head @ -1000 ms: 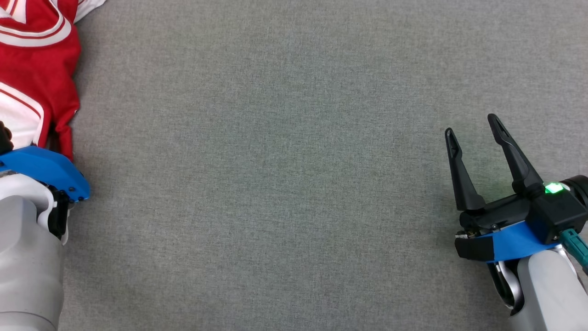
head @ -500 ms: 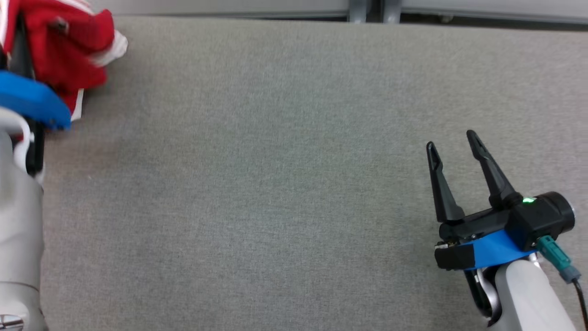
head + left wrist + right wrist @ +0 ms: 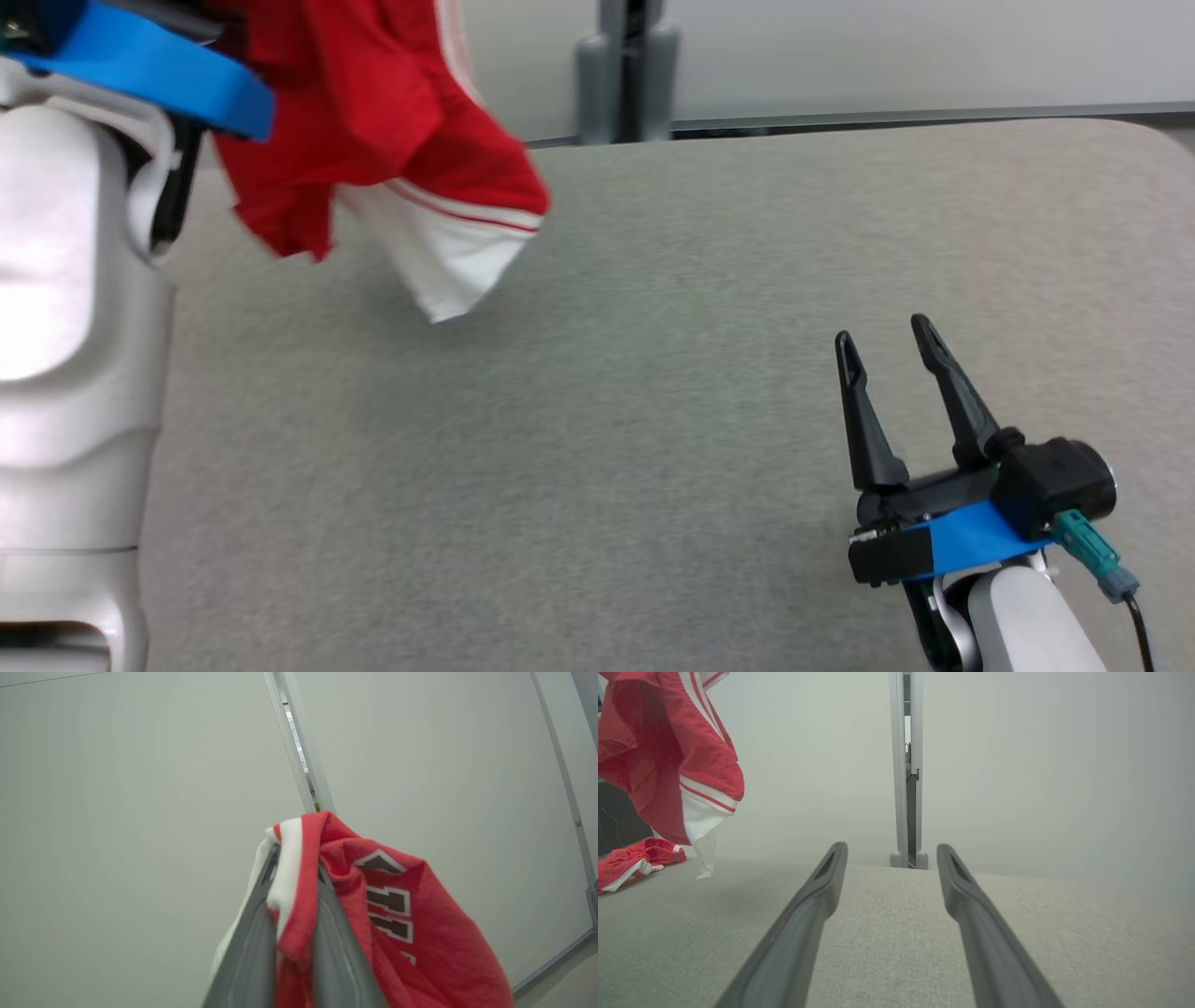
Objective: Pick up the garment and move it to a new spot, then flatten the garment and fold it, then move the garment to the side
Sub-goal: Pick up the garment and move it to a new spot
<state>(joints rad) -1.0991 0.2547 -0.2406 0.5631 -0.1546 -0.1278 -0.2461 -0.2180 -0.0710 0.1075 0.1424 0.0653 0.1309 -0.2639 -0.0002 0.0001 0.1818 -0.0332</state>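
Note:
The garment (image 3: pixel 373 121) is a red jersey with white trim. It hangs clear of the grey table (image 3: pixel 597 420) at the upper left of the head view, under my raised left arm (image 3: pixel 75 280). In the left wrist view my left gripper (image 3: pixel 296 863) is shut on a bunched fold of the garment (image 3: pixel 411 933), which drapes down to the right and shows dark numerals. The garment (image 3: pixel 677 756) also hangs at the upper left of the right wrist view. My right gripper (image 3: pixel 881 330) stands open and empty low over the table's near right, its fingers (image 3: pixel 817 900) spread.
A grey post (image 3: pixel 625 70) stands behind the table's far edge, against pale wall panels. The table's far right corner (image 3: pixel 1144 131) is rounded. Another red and white cloth (image 3: pixel 635 861) lies on the table at the left of the right wrist view.
The head camera has tilted up, bringing the far edge and wall into view. My left gripper has lifted the garment off the table, so it now hangs in the air. The right gripper stays open.

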